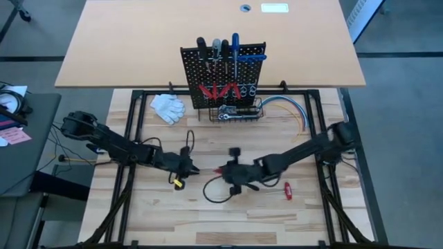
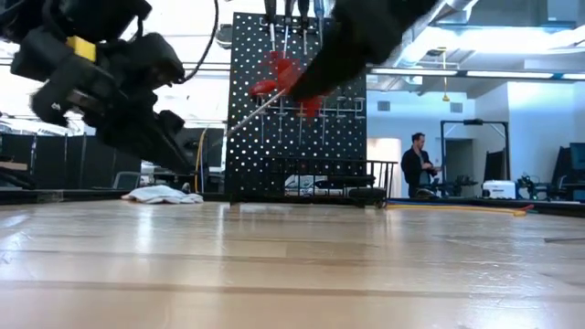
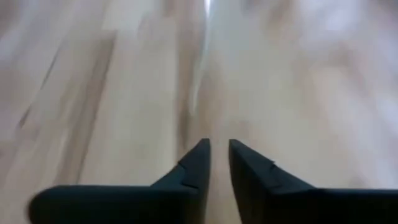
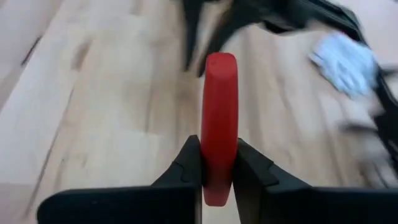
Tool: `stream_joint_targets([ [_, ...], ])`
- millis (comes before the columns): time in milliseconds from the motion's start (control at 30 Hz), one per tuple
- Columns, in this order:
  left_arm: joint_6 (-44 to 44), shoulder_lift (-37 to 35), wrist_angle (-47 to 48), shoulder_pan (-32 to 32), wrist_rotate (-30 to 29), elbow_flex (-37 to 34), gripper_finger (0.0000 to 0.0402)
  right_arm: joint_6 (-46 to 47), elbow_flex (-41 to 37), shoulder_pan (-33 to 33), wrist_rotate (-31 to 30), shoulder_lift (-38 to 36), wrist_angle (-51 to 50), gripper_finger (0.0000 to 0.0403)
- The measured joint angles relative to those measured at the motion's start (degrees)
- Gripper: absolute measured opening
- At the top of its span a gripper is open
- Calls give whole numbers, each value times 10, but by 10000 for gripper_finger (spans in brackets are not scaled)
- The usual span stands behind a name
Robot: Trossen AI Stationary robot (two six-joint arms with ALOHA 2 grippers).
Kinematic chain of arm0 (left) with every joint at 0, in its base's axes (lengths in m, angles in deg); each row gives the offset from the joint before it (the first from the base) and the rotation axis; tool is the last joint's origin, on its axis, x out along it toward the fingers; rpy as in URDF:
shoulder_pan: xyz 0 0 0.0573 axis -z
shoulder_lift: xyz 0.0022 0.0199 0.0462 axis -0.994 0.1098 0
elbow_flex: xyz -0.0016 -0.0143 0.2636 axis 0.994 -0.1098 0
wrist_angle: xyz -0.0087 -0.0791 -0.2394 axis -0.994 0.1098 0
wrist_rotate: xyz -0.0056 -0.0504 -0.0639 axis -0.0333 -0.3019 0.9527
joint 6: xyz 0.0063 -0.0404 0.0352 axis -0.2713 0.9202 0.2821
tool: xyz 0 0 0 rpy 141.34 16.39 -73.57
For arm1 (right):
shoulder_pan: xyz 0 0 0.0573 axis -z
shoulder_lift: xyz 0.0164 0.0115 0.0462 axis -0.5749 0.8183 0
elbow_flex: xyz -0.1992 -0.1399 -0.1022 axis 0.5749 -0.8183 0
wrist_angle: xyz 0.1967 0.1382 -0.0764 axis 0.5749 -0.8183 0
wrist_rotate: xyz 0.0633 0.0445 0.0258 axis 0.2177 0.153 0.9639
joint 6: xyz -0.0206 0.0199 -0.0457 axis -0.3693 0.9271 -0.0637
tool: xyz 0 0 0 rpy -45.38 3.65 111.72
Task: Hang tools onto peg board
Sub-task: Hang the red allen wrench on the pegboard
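Clamped on a red-handled screwdriver, the right gripper hangs mid-table, the left gripper at its nine o'clock slightly parted around nothing, another red screwdriver lying at four o'clock, and the peg board standing upright at twelve o'clock.

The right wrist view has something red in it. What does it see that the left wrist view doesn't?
Only the right wrist view shows a red-handled screwdriver pinched in the right hand, plus the white gloves and the other arm farther off. The left wrist view shows the left hand, its fingers slightly apart with nothing between them. Both share the wooden table under a pair of dark fingers.
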Motion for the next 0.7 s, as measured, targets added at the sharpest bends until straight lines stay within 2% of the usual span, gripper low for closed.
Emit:
stream_joint_targets([
  [100,0,-2,44,-1,-59,2,87,103,37,9,-71,-68,-159,47],
  [167,8,0,78,-1,-85,2,106,184,92,30,-113,-107,-300,47],
  [233,18,5,94,-1,-87,0,119,242,159,57,-131,-122,-447,47],
  [333,23,11,74,-1,-87,2,128,286,259,103,-131,-124,-595,47],
  [500,24,31,54,-1,-88,2,127,271,393,188,-126,-95,-732,47],
  [633,27,41,61,-1,-87,2,126,240,449,237,-119,-65,-765,47],
  [700,26,39,56,-1,-87,2,126,226,461,255,-94,-52,-779,47],
])
